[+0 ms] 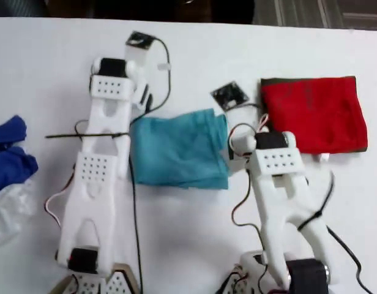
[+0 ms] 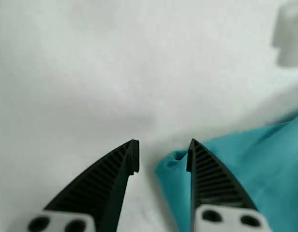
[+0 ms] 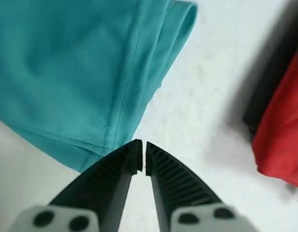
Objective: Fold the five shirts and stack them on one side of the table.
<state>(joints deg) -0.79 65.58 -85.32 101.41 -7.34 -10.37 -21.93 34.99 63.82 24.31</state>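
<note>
Running off-frame — blue shirt (image 1: 11, 153) | right arm (image 1: 280, 184) overlapping teal shirt (image 1: 176, 150) edge

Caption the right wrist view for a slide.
Shut right end effector above the table, between teal shirt and red shirt.

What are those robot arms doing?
They are folding shirts. A folded teal shirt lies between them. The left gripper is open at its corner; the right gripper is shut and empty beside its edge. A folded red shirt lies further right, and crumpled blue cloth sits at the left edge of the table.
</note>
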